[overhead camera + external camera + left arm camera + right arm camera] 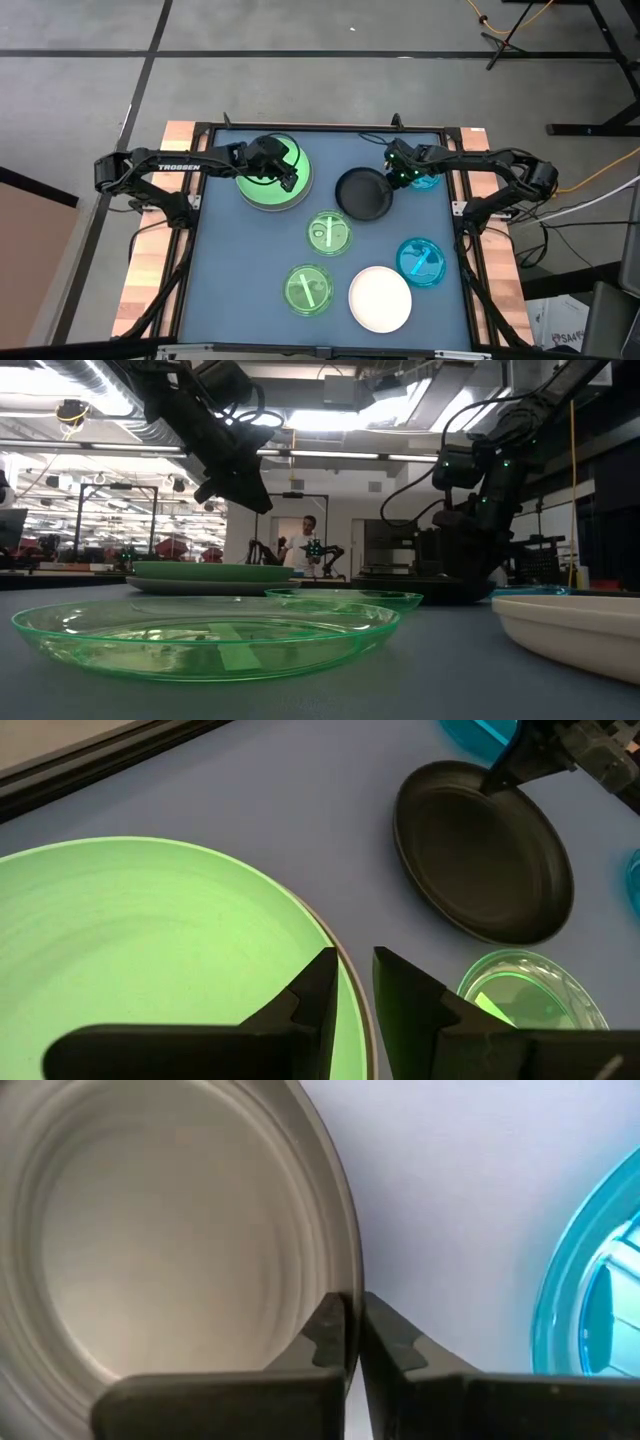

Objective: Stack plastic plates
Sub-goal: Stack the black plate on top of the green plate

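Observation:
The light green plate (268, 178) lies on the grey plate (300, 196) at the far left. My left gripper (355, 970) hovers over their right rim, its fingers a narrow gap apart with nothing between them. The black plate (363, 193) lies at the far middle, and my right gripper (393, 178) is shut on its far right rim. Two small green plates (329, 232) (307, 290), the white plate (380, 298) and a cyan plate (422, 262) lie nearer. Another cyan plate (430, 180) sits under the right arm. My right gripper pinches the black plate's rim (350, 1305) between its two fingers, one inside the plate and one outside. The fingers come steeply from above, slanting in from the table's right. The plate (480, 850) still lies flat on the table.
The table is a blue mat (230, 270) inside a dark frame, with bare mat along the near left. The cyan plate (590, 1280) lies close beside my right gripper. People and other equipment show far behind the table in the low view.

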Tool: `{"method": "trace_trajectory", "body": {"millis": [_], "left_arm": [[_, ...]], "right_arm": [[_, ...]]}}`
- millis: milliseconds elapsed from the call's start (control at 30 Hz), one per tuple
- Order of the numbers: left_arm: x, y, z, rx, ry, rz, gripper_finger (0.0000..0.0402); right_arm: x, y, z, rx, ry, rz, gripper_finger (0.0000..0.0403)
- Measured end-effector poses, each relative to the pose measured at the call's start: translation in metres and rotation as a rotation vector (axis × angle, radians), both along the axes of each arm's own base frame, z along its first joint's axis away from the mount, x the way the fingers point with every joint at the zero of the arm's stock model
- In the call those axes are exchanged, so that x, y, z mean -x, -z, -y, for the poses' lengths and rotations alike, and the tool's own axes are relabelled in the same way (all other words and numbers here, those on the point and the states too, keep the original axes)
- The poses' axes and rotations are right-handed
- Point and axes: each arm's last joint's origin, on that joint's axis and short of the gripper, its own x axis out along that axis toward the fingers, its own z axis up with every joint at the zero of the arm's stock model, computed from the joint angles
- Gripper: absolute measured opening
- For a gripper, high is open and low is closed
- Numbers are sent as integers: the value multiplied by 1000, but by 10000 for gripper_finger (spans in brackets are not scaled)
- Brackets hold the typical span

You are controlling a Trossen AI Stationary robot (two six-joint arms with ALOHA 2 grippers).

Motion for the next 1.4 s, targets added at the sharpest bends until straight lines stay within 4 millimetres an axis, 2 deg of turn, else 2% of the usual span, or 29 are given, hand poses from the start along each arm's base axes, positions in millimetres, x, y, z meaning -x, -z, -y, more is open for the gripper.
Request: {"method": "trace_trajectory", "body": {"millis": [433, 767, 1100, 1233, 1400], "left_arm": [[-2, 0, 7, -8, 18, -2, 60], [-4, -1, 12, -84, -42, -26, 60], [-9, -7, 10, -101, -35, 61, 60], [-10, -8, 10, -103, -35, 68, 79], [-10, -8, 10, -102, -36, 69, 123]], "right_arm": [[-3, -2, 2, 42, -43, 32, 2], [-7, -4, 5, 82, -67, 72, 1], [-12, -10, 8, 113, -90, 98, 1], [-19, -22, 13, 147, -100, 127, 1], [-29, -40, 19, 193, -116, 176, 1]]}}
